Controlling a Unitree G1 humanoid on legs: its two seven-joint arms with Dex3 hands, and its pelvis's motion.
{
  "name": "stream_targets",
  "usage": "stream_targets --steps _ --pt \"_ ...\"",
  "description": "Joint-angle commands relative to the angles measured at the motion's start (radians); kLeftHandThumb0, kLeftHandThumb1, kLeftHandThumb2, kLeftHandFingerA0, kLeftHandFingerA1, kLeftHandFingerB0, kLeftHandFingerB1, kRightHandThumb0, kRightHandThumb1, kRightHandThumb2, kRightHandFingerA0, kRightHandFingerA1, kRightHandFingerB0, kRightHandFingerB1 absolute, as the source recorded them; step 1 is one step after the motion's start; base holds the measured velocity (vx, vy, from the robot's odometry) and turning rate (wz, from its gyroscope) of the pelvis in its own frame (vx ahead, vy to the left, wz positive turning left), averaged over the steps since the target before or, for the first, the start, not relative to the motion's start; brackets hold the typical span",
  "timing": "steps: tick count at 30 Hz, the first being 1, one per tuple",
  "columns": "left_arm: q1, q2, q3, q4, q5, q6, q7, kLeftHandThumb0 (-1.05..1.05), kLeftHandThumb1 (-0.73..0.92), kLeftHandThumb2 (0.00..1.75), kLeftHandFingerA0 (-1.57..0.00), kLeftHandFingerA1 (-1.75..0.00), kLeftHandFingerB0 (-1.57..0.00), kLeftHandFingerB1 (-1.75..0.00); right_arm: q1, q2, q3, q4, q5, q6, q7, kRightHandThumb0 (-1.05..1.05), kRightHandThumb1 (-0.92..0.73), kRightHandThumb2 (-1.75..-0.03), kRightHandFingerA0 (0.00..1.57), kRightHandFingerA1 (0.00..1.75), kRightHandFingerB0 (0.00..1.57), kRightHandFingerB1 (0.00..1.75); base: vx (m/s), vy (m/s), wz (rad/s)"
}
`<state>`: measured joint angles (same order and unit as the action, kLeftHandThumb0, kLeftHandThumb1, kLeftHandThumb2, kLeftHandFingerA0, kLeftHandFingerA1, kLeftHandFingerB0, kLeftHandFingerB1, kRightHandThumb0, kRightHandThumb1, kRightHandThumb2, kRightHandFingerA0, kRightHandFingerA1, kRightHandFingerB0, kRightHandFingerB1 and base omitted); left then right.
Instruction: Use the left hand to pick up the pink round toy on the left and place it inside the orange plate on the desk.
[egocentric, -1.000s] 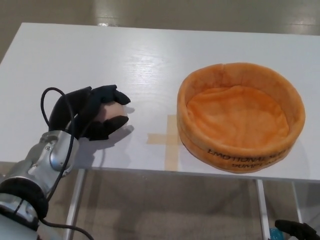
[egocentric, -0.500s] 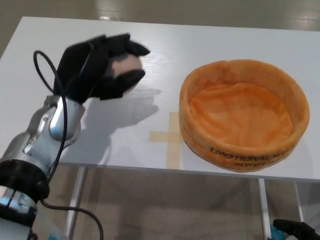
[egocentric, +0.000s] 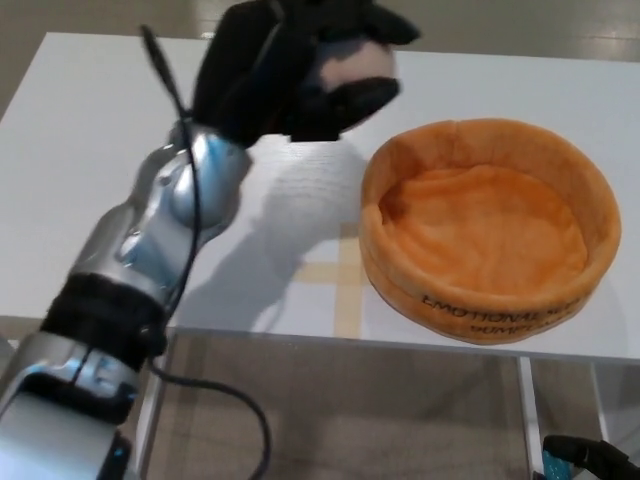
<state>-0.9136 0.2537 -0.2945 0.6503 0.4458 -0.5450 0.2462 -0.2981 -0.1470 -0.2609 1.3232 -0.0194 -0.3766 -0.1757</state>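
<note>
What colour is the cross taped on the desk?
Tan tape cross, on the white desk; head view.

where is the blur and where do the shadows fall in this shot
Head view: the left hand and the pink round toy it holds look soft with motion blur, while the orange plate and its printed lettering stay sharp. The arm casts a broad soft shadow on the white desk, running beneath it toward the tape cross. A bright glare patch sits on the floor beyond the desk's far edge.

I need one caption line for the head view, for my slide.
Left hand holds the pink toy above the table, beside the orange plate.
</note>
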Motion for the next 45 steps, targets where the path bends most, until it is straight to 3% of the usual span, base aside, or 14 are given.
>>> stream_targets --steps 1,10,16,17,18,19,20,21,23,25,39,41,42,45 --pt "-0.058 -0.077 -0.052 0.048 0.057 0.044 -0.023 -0.25 0.73 0.61 -0.9 -1.48 -0.9 -0.61 0.008 -0.003 0.0 0.001 0.006 0.007 0.006 -0.12 -0.21 -1.05 0.6 1.22 0.61 1.04 0.0 0.0 0.0" --pt "-0.136 -0.223 -0.164 0.245 0.152 0.071 0.068 -0.2 0.67 0.6 -0.9 -1.56 -0.91 -0.65 0.002 0.0 0.008 0.003 -0.002 0.015 -0.001 -0.13 -0.25 -0.97 0.8 1.31 0.64 0.99 0.0 0.0 0.0" --pt "-0.128 -0.28 -0.198 0.369 0.15 0.073 0.054 -0.19 0.68 0.6 -0.91 -1.46 -0.86 -0.59 0.004 0.004 0.013 0.001 -0.002 0.007 -0.001 -0.13 -0.25 -0.98 0.64 1.21 0.64 1.03 0.0 0.0 0.0" --pt "-0.124 -0.291 -0.196 0.403 0.137 0.069 0.025 -0.18 0.58 0.57 -0.94 -1.02 -0.6 -0.44 0.004 0.004 0.014 0.001 -0.002 0.008 0.001 -0.14 -0.25 -0.99 0.64 1.2 0.64 1.05 0.0 0.0 0.0" --pt "-0.125 -0.294 -0.195 0.413 0.133 0.066 0.018 -0.18 0.58 0.57 -0.94 -1.02 -0.6 -0.44 0.004 0.003 0.014 0.001 -0.002 0.009 0.002 -0.14 -0.25 -0.99 0.64 1.2 0.64 1.05 0.0 0.0 0.0" --pt "-0.133 -0.291 -0.21 0.423 0.141 0.099 -0.04 -0.53 0.43 0.69 -0.31 -0.43 -0.13 -0.35 0.004 0.003 0.012 0.001 0.0 0.008 0.002 -0.13 -0.22 -1.01 0.7 1.26 0.67 1.07 0.0 0.0 0.0" --pt "-0.14 -0.288 -0.221 0.431 0.149 0.123 -0.079 -0.53 0.43 0.69 -0.31 -0.43 -0.13 -0.35 0.004 0.004 0.011 0.001 0.001 0.006 0.002 -0.13 -0.22 -1.01 0.7 1.26 0.67 1.07 0.0 0.0 0.0" --pt "-0.149 -0.285 -0.231 0.44 0.152 0.152 -0.134 -0.62 0.4 0.74 -0.05 -0.31 -0.07 -0.25 0.002 0.004 0.01 0.001 0.002 0.011 0.002 -0.14 -0.26 -0.97 0.72 1.22 0.66 1.04 0.0 0.0 0.0" --pt "-0.159 -0.284 -0.239 0.449 0.15 0.176 -0.184 -0.62 0.4 0.74 -0.05 -0.31 -0.07 -0.25 0.0 0.003 0.009 0.001 0.003 0.017 0.001 -0.14 -0.26 -0.97 0.72 1.22 0.66 1.04 0.0 0.0 0.0" --pt "-0.172 -0.277 -0.262 0.459 0.17 0.214 -0.236 -0.87 0.49 0.9 0.0 0.0 -0.03 -0.07 0.0 0.002 0.012 0.002 0.0 0.017 0.001 -0.15 -0.23 -1.01 0.77 1.3 0.66 1.05 0.0 0.0 0.0" --pt "-0.204 -0.241 -0.301 0.398 0.191 0.248 -0.287 -0.94 0.62 1.04 0.0 -0.1 -0.11 -0.18 -0.002 0.004 0.019 0.002 -0.006 0.016 0.001 -0.14 -0.24 -0.99 0.8 1.32 0.65 1.03 0.0 0.0 0.0" --pt "-0.201 -0.233 -0.299 0.375 0.193 0.239 -0.28 -1.03 0.67 0.76 -0.03 -0.18 -0.07 -0.21 -0.002 0.006 0.013 0.002 0.002 0.017 0.008 -0.12 -0.22 -1.01 0.83 1.35 0.66 1.03 0.0 0.0 0.0" --pt "-0.198 -0.23 -0.295 0.367 0.189 0.233 -0.274 -0.92 0.59 1.01 -0.02 -0.16 -0.09 -0.21 -0.002 0.007 0.01 0.003 0.005 0.018 0.01 -0.13 -0.22 -1.0 0.78 1.32 0.67 1.04 0.0 0.0 0.0" --pt "-0.176 -0.208 -0.263 0.303 0.158 0.194 -0.266 -0.9 0.55 0.97 -0.02 -0.12 -0.11 -0.25 0.0 0.007 0.014 0.003 -0.001 0.016 0.008 -0.13 -0.23 -1.0 0.77 1.3 0.67 1.04 0.0 0.0 0.0"
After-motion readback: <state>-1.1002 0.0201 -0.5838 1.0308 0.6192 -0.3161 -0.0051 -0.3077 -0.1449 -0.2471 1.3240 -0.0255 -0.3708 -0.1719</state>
